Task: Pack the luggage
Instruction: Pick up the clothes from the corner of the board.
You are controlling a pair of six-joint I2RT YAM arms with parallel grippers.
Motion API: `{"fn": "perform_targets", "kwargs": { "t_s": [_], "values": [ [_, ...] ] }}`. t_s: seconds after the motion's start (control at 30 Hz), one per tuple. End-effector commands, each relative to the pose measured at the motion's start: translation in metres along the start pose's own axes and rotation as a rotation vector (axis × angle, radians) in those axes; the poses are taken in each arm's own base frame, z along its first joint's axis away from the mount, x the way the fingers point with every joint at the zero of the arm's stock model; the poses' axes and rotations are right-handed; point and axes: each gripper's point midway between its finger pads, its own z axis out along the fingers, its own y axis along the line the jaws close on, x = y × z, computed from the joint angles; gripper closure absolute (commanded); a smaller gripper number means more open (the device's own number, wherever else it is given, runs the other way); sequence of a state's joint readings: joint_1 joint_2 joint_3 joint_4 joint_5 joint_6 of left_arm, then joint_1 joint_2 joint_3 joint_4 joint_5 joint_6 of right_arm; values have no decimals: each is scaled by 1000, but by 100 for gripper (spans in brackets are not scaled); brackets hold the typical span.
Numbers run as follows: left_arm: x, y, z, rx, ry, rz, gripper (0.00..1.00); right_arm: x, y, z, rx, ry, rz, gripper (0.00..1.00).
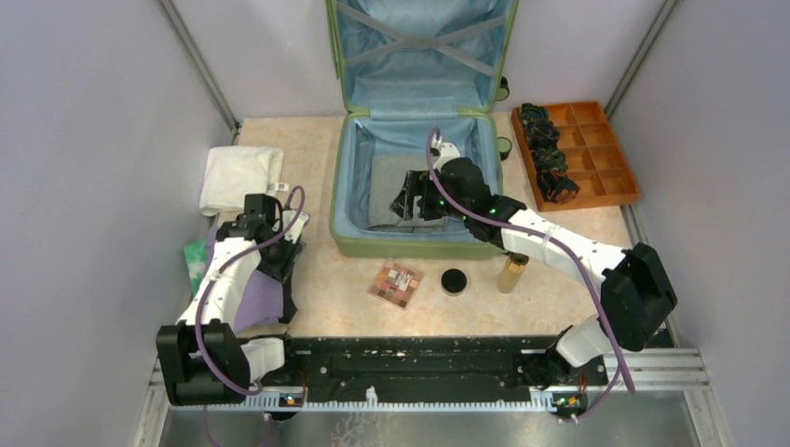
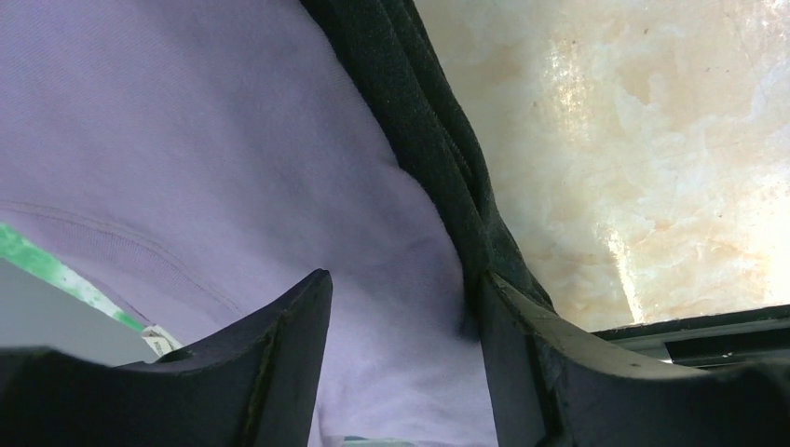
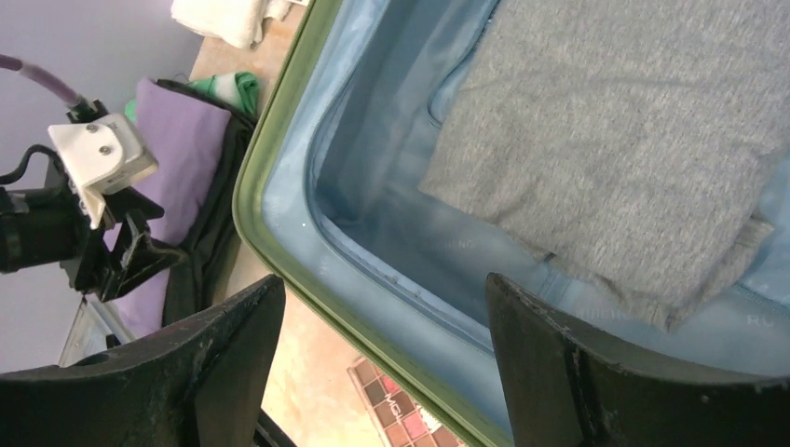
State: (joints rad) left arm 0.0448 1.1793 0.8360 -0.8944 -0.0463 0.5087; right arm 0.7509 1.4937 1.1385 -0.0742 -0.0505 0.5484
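The luggage [image 1: 410, 244] lies open at the table's back middle, its lid [image 1: 419, 47] upright with crossed straps. A folded grey garment [image 1: 384, 191] lies in its blue-lined base [image 3: 373, 186] and fills the right wrist view's upper right [image 3: 633, 121]. My right gripper [image 1: 407, 200] hovers over that base [image 3: 384, 284], open and holding nothing. At the left, my left gripper [image 1: 275, 261] is pressed down on a lilac garment [image 1: 256, 303]. Its jaws [image 2: 405, 275] stand apart astride the lilac cloth [image 2: 186, 140], the right finger against a black garment's edge [image 2: 419, 121].
A white towel [image 1: 240, 177] lies behind the left arm, with a green patterned item [image 1: 196, 261] under the lilac cloth. In front of the luggage sit a makeup palette [image 1: 395, 283], a round black compact [image 1: 454, 280] and a gold bottle [image 1: 511, 273]. An orange tray [image 1: 606, 158] stands right.
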Motion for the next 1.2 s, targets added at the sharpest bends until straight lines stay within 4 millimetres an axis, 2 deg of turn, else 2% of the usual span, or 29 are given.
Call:
{"fn": "perform_targets", "kwargs": {
  "t_s": [0.0,0.33,0.53,0.63,0.73,0.8,1.03,1.17],
  "values": [
    [-8,18,-18,-85,-32,4,38,-7,14,-1,-44,-44,10,22],
    [-18,5,-33,-9,-91,6,37,12,6,2,-28,-6,19,22],
    [-3,10,-22,-56,-44,19,37,12,5,1,-21,-2,20,22],
    [-9,4,-19,-22,-75,21,35,14,5,1,-20,2,23,22],
    [-18,-11,-18,68,-107,24,32,17,4,1,-18,6,25,22],
    [-17,-15,-16,96,-91,11,32,18,3,1,-16,9,26,22],
    [-6,-6,-8,36,-52,18,35,23,2,0,-7,19,27,22],
    [-6,3,-16,-23,-56,14,38,24,2,0,-7,23,29,22]
  ]
}}
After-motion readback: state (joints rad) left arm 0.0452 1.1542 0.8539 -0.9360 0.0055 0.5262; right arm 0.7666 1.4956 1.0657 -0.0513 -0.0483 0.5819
